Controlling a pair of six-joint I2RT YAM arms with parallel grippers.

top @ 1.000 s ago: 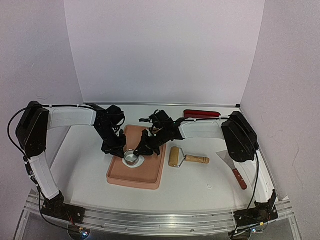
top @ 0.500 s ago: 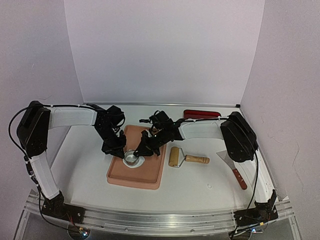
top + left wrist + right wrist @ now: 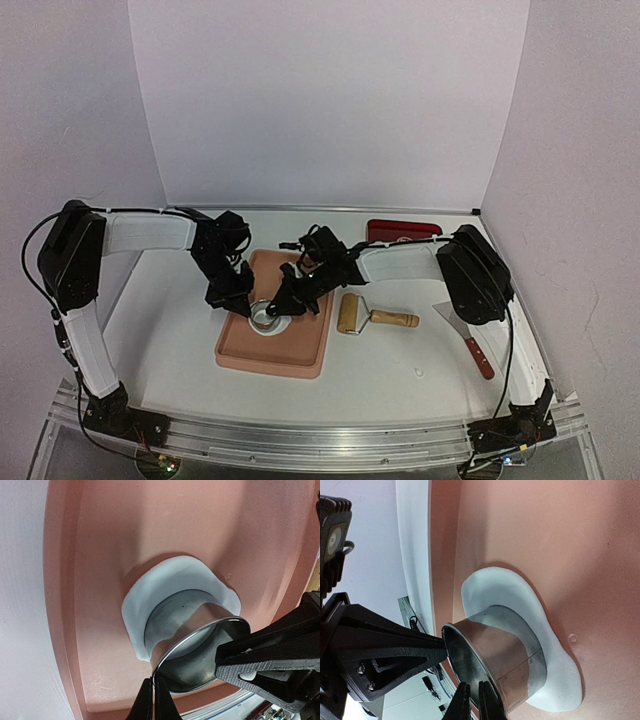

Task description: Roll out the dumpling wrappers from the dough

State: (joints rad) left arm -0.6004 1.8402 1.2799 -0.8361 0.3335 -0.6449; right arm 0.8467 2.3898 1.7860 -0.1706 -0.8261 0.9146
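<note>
- Dough [image 3: 132, 610]: thin white sheet with a smooth, wavy edge. It lies flat on the pink tray [image 3: 100, 540] and spreads out all round the metal ring [image 3: 195, 622], which stands pressed into it.
- Any cut wrapper inside the ring is hidden.
- Left gripper [image 3: 153, 702]: clenched on the ring's top rim.
- Right gripper [image 3: 474, 702]: pinching the rim on the opposite side.
- Dough looks soft, light and tacky, and likely to tear or stretch.
- Judgement: handle it through the stiff ring. Peel the collar from its outer edge; never pinch mid-sheet.
</note>
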